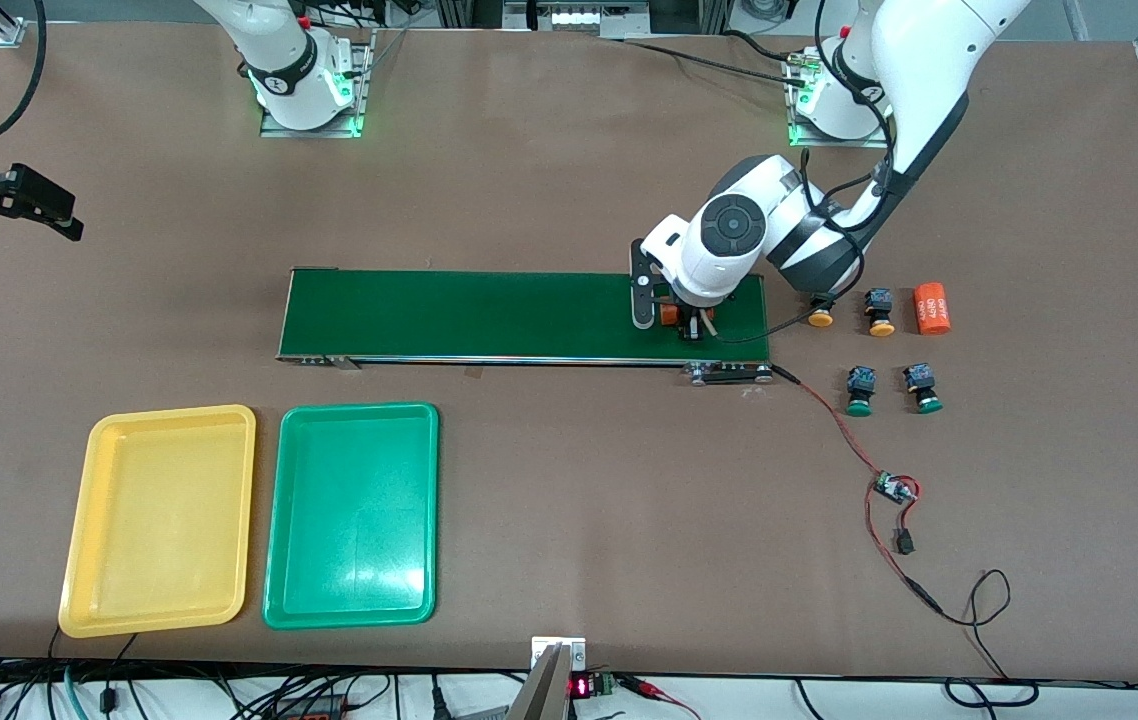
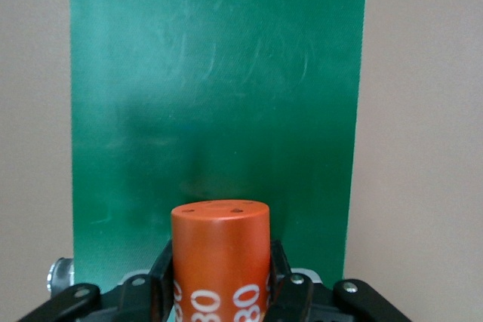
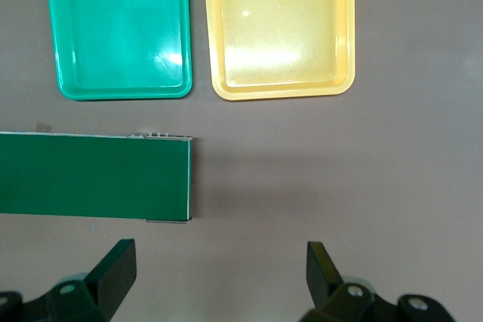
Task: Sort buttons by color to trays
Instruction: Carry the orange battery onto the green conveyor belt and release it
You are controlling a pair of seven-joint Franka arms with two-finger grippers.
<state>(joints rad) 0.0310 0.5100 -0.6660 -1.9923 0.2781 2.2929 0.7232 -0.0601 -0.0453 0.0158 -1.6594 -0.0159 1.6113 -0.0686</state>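
Front view: the yellow tray and green tray are sitting nearest, four buttons lying by the conveyor belt. Left wrist view: the left gripper is letting go of an orange "4680" cylinder over the belt. Right wrist view: the right gripper is waiting, spread wide.

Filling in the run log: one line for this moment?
left claw: letting go of orange cylinder, over belt | right claw: open, waiting | buttons: untouched
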